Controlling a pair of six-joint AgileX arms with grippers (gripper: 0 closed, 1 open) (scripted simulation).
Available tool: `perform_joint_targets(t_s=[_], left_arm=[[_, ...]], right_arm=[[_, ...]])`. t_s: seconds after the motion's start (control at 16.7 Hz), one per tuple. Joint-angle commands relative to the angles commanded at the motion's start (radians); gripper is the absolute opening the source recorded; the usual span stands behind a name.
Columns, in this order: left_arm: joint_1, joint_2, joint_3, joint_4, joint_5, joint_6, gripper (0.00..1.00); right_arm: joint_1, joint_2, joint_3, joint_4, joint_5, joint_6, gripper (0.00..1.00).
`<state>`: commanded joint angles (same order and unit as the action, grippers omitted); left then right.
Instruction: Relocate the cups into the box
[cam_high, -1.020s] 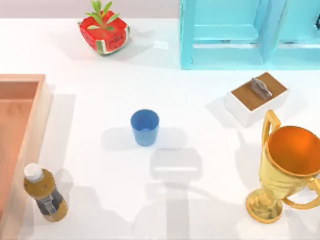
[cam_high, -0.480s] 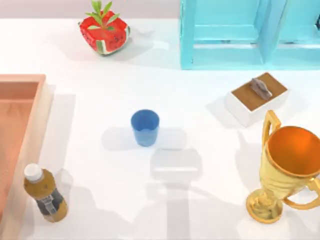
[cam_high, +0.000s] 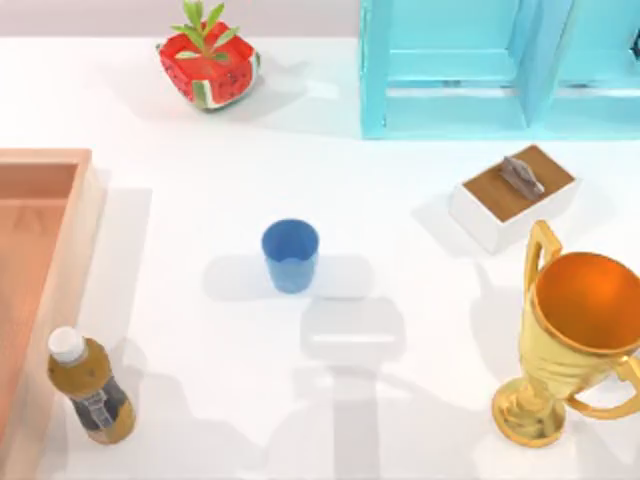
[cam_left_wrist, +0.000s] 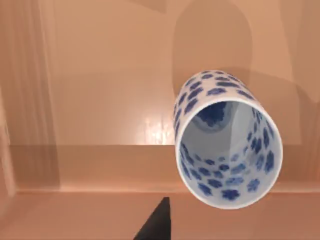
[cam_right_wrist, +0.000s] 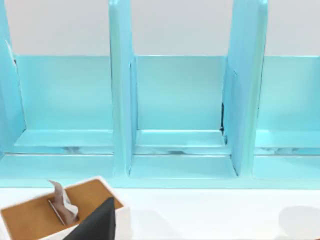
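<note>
The blue tumbler (cam_high: 291, 255) stands upright on the white table near its middle, with nothing close to it. The white cup with blue flowers (cam_left_wrist: 227, 142) stands upright on the floor of the wooden box (cam_left_wrist: 90, 75), close to one of its walls. A dark tip of my left gripper (cam_left_wrist: 155, 224) pokes in beside this cup without touching it. The box (cam_high: 40, 260) lies at the table's left edge. A dark part of my right gripper (cam_right_wrist: 97, 222) hangs over the small white box, facing the cabinet.
A brown bottle (cam_high: 88, 390) stands just right of the box's wall at the front left. A gold trophy (cam_high: 575, 335) is at the front right, a white box with a brown top (cam_high: 512, 195) behind it, a turquoise cabinet (cam_high: 480, 65) at the back, a watermelon planter (cam_high: 208, 62) back left.
</note>
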<state>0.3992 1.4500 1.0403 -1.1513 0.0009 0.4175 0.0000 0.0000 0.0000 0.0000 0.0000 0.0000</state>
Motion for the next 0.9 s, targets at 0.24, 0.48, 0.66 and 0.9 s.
perform_joint_targets(t_s=[0.24,0.48,0.66,0.9], left_arm=[[0.000,0.000,0.000,0.000,0.000,0.000,1.00],[0.000,0.000,0.000,0.000,0.000,0.000,1.00],[-0.001,0.000,0.003,-0.003,0.000,0.000,1.00],[0.001,0.007,0.120,-0.117,-0.001,-0.002,1.00]], right_arm=[[0.000,0.000,0.000,0.000,0.000,0.000,1.00],[0.000,0.000,0.000,0.000,0.000,0.000,1.00],[0.000,0.000,0.000,0.000,0.000,0.000,1.00],[0.000,0.000,0.000,0.000,0.000,0.000,1.00]])
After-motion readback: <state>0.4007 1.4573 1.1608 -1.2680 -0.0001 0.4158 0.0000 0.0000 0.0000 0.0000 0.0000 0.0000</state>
